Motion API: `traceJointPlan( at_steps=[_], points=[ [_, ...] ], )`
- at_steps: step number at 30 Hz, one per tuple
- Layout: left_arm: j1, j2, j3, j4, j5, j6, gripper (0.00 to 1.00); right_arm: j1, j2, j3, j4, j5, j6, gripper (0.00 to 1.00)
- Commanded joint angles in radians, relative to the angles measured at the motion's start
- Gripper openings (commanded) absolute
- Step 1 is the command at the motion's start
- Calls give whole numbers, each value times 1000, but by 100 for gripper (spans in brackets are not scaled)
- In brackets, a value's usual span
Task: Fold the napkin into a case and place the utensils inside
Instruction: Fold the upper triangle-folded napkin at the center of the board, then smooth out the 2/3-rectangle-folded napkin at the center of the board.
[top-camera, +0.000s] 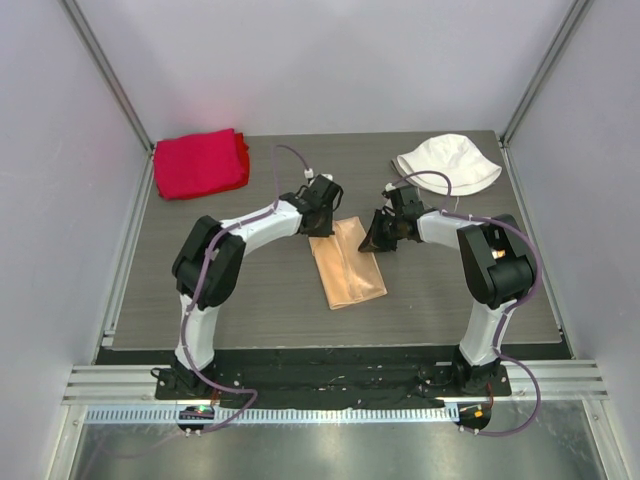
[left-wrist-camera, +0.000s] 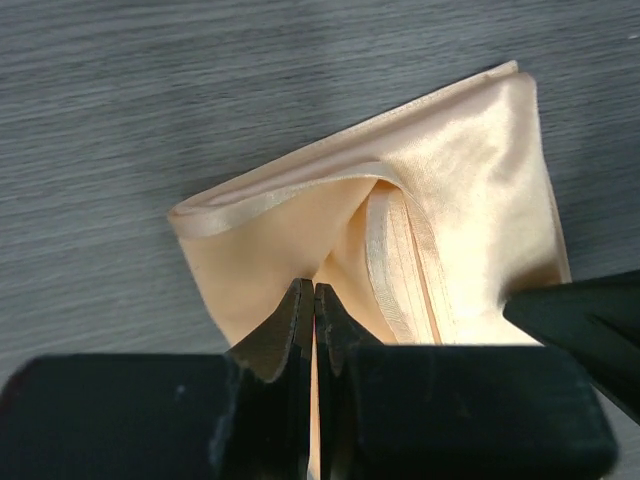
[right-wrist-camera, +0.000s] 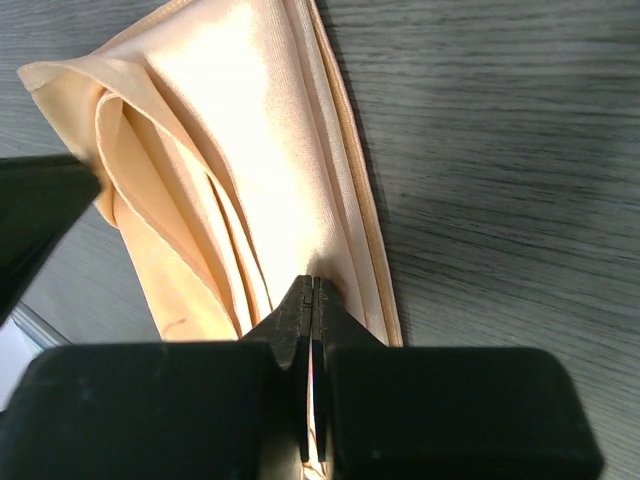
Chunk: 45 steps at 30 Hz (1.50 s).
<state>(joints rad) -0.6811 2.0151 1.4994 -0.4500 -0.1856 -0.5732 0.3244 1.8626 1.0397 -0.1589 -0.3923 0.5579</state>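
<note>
Fold part looks mostly done: napkin (top-camera: 347, 268) lies mid table (top-camera: 250, 295) as a narrow flat layered strip, prob. the case by now. Utensils aren't in any view, so loading is all left for you. Your left gripper (left-wrist-camera: 313, 292) has jaws together, pinching a napkin layer at the strip's far end. Right gripper (right-wrist-camera: 313, 285) is the same, clamped on cloth partway down the strip's right long edge. Wrist cams show stacked hems and folds gaping a bit. Top cam doesn't, it only gives layout: red cloth (top-camera: 198, 163) far left, white hat (top-camera: 450, 162) far right, both well apart from napkin
</note>
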Motion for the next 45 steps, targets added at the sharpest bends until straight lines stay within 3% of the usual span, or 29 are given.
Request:
traceJointPlan(
  at_steps=[1,12,21,25,32,41,45],
  points=[
    [12,63,48,92,80,-34,5,7,-8,0,-60,70,-46,1],
    [40,114,56,178,137,-79,5,50,15,-6,-45,63,-33,1],
    [31,-139,-149,228,210,-79,16,54,-37,28,-85,83,-62,1],
    [26,-251,-267,228,230,-122,13,61,-65,62,-114,69,-93,1],
    [22,-358,-465,284,322,-197,9,154,-166,57,-137,29,-99,20],
    [9,-469,-580,278,322,-180,9,278,-163,-15,-73,-37,-21,22],
    [-72,-478,-570,284,302,-165,10,289,-223,-96,-77,-5,2,24]
  ],
)
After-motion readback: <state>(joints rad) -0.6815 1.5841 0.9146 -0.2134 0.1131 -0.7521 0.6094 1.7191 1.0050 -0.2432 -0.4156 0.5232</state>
